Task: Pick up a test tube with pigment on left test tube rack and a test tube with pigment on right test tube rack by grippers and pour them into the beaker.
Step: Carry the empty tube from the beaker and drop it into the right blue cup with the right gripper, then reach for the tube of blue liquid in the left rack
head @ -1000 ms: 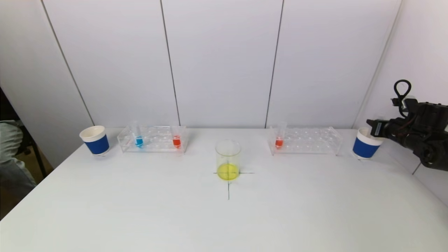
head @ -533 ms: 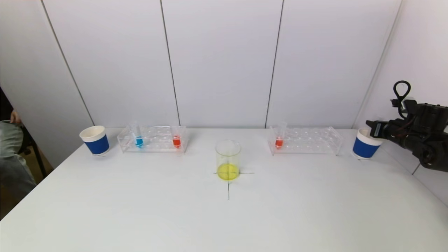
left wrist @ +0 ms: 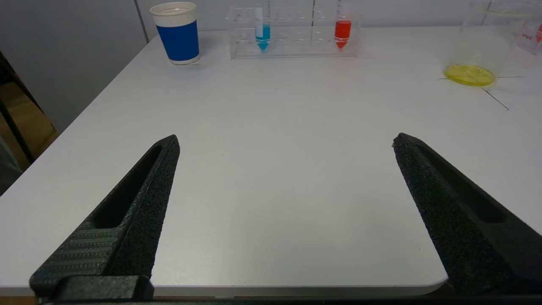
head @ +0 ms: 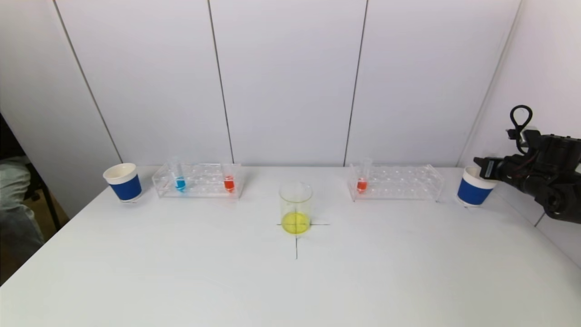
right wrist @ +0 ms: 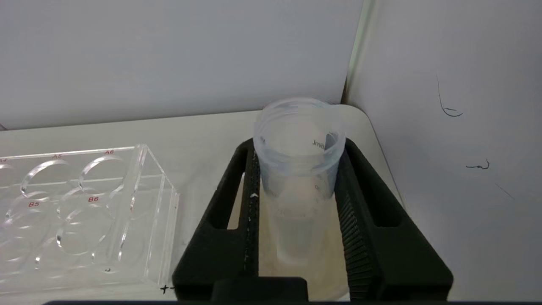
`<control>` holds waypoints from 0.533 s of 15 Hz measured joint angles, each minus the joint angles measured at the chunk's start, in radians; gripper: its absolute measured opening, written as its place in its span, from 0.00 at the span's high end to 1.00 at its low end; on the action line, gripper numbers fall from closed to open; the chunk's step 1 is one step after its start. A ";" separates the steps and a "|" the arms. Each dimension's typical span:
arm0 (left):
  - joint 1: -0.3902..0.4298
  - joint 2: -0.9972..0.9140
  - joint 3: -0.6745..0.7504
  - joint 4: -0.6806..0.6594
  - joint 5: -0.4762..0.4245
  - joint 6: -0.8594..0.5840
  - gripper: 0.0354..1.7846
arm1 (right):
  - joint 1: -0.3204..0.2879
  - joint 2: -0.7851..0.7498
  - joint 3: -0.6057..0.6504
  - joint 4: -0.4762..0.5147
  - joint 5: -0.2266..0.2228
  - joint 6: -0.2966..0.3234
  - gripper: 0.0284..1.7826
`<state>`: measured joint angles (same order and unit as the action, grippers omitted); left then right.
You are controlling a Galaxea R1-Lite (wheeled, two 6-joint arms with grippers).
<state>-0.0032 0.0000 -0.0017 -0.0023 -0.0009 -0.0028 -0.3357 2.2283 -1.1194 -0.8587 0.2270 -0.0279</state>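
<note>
The beaker with yellow liquid stands on a cross mark at the table's centre. The left rack holds a blue-filled tube and a red-filled tube. The right rack holds one red-filled tube. My right gripper is at the far right, opening to let go of a clear empty test tube, upright over the right paper cup. My left gripper is open and empty, well above the table's near left edge, out of the head view.
A second blue paper cup stands left of the left rack. White walls close off the back and right side, close to my right arm. A person's leg shows at the far left, off the table.
My right gripper with the empty tube has barely shifted over the right cup. The person at the far left has moved a little. The racks, tubes and beaker have not moved.
</note>
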 joint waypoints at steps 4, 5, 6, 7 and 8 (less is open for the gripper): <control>0.000 0.000 0.000 0.000 0.000 0.000 0.01 | 0.000 0.000 0.003 0.000 0.000 0.000 0.32; 0.000 0.000 0.000 0.000 0.000 0.000 0.01 | 0.000 0.000 0.004 0.000 0.000 0.000 0.23; 0.000 0.000 0.000 0.000 0.000 0.000 0.01 | 0.000 -0.001 0.004 0.000 0.000 0.000 0.16; 0.000 0.000 0.000 0.000 0.000 0.000 0.01 | 0.000 -0.002 0.004 0.000 0.000 0.000 0.10; 0.000 0.000 0.000 0.000 0.001 0.000 0.01 | 0.000 -0.005 0.004 0.000 0.000 0.000 0.06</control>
<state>-0.0032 0.0000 -0.0017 -0.0023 0.0000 -0.0028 -0.3357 2.2230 -1.1155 -0.8585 0.2270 -0.0283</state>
